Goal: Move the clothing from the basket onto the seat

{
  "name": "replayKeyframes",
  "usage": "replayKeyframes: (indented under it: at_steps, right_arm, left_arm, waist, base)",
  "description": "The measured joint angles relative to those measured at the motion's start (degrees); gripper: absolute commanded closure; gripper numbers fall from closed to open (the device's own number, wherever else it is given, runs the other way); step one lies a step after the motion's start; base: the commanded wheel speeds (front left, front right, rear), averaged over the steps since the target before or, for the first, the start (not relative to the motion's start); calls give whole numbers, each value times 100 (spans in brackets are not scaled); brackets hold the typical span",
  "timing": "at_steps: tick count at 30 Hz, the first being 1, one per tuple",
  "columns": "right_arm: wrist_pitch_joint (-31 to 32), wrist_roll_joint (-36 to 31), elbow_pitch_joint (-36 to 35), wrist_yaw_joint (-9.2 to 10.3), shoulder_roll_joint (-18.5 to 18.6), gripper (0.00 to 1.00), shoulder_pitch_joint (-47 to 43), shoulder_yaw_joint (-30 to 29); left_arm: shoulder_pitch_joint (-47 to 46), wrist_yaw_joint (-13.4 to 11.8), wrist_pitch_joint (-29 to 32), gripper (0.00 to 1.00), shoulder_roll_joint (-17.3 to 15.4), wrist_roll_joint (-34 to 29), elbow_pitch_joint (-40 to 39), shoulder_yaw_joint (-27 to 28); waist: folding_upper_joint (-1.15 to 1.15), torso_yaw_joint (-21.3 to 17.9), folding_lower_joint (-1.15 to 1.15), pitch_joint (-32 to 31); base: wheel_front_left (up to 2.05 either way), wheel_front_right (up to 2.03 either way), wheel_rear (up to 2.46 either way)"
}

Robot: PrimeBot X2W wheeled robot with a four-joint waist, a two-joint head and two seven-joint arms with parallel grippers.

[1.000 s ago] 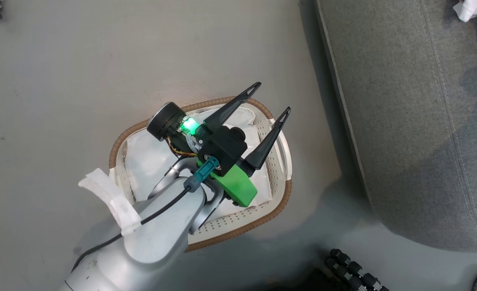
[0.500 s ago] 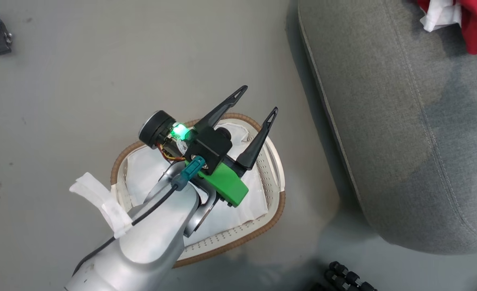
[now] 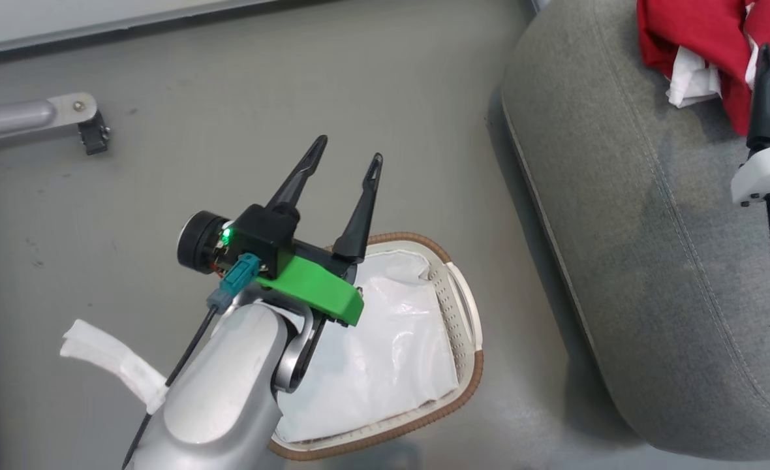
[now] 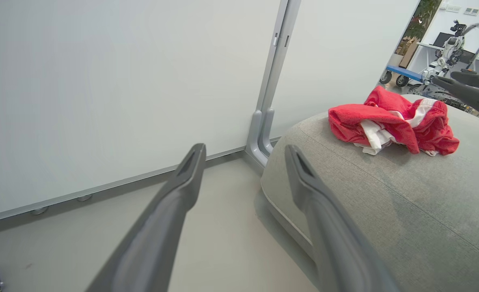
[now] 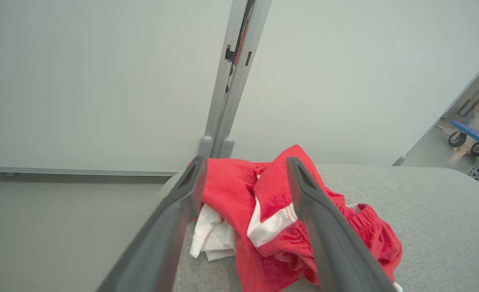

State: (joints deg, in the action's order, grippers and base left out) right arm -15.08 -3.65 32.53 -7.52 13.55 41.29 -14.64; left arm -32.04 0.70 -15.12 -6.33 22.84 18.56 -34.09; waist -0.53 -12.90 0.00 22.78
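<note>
Head view: the oval perforated plastic basket [image 3: 451, 303] w/ brown woven rim sits on a smooth grey floor [image 3: 163, 98], lined w/ a crinkly white liner [image 3: 385, 352]; the L gripper [image 3: 349, 149] hangs over its far-left edge, fingers spread wide, gripping nothing. Wrist views add pale wall panels [image 5: 101, 81] & a grey post [image 5: 231, 81] behind the seat [image 3: 620, 196], a rounded grey woven cushion w/ stitched seams, right of the basket. The clothing [image 3: 698, 59], soft red w/ white trim, lies bunched on the seat's far end, w/ the R gripper [image 5: 245, 162] just near of it, fingers apart & empty.

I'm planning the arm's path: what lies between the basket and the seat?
In the head view that stretch is bare grey floor; nothing sits between the basket and the seat.
</note>
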Motion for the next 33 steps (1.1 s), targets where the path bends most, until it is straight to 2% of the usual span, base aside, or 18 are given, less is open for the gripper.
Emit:
replayKeyframes:
  at_steps: [14, 20, 27, 33]
  right_arm:
    - [-1, 422, -809, 0, -867, 0, -1094, 545]
    - [0, 669, -1036, 0, -1072, 0, -1797, 809]
    - [0, 1445, -1154, 0, -1081, 0, -2544, 1340]
    - [0, 1548, -1230, 0, -1078, 0, -2900, 1488]
  left_arm:
    - [1439, -123, -1, 0, 20, -169, -156, 1984]
    - [2113, -77, -1, 0, 131, -244, -165, 2707]
    - [2713, 35, -1, 0, 234, -500, -123, 3059]
    - [3019, 90, -1, 0, 304, -578, -105, 3198]
  waist:
    - [0, 594, 0, -989]
    - [0, 739, 0, -1375]
    - [0, 829, 0, -1740]
    - [0, 865, 0, -1948]
  base:
    - [0, 0, 0]
    - [0, 0, 0]
    - [0, 0, 0]
    - [0, 0, 0]
